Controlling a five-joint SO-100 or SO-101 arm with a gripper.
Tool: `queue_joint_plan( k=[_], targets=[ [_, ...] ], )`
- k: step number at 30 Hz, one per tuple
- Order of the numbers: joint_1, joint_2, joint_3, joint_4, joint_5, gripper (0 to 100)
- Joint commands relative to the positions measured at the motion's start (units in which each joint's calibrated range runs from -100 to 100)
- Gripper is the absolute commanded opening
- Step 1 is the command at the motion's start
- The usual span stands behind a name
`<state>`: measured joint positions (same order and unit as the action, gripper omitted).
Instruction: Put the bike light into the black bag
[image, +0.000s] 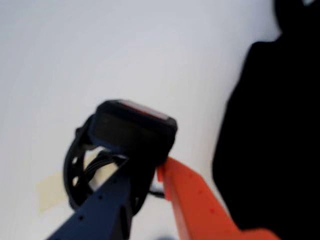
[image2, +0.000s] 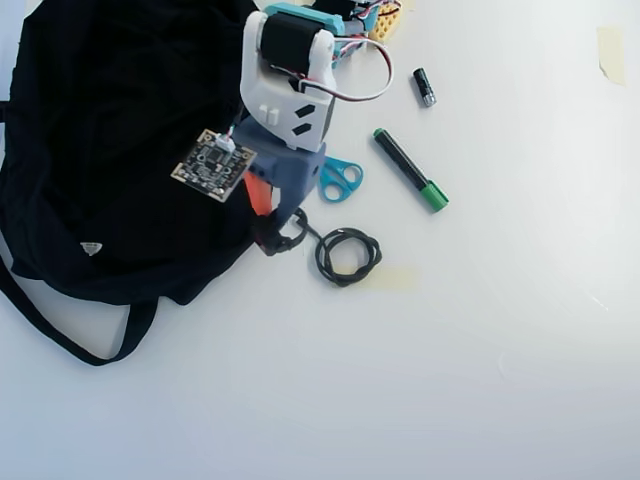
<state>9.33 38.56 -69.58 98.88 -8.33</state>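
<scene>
The bike light (image: 135, 127) is a small black block with a reddish top face and a rubbery loop strap on its left. My gripper (image: 147, 167) is shut on its body, the dark blue finger (image: 107, 202) on the left and the orange finger (image: 192, 200) on the right. In the overhead view the gripper (image2: 272, 228) holds the bike light (image2: 290, 236) right at the edge of the black bag (image2: 110, 150), which fills the left side. In the wrist view the black bag (image: 275, 140) is the dark mass to the right.
A coiled black cable (image2: 347, 256) lies just right of the gripper, by a strip of tape (image2: 395, 277). A teal ring-handled tool (image2: 340, 178), a green marker (image2: 410, 170) and a small black cylinder (image2: 424, 86) lie further right. The bag's strap (image2: 70, 335) loops to the lower left.
</scene>
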Motion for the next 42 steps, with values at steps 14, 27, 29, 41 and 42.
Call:
queue_joint_plan(
  k=[14, 27, 29, 41, 42],
  targets=[
    [14.68, -36.99, 42.17, 0.69, -2.06, 2],
    [41.90, -29.68, 49.54, -11.55, -1.95, 2],
    [44.74, -20.72, 48.82, -12.75, -2.00, 2],
    [25.45, -37.82, 30.94, 0.43, -3.52, 41],
    [16.85, -41.72, 31.12, 0.34, -3.58, 37]
  ],
)
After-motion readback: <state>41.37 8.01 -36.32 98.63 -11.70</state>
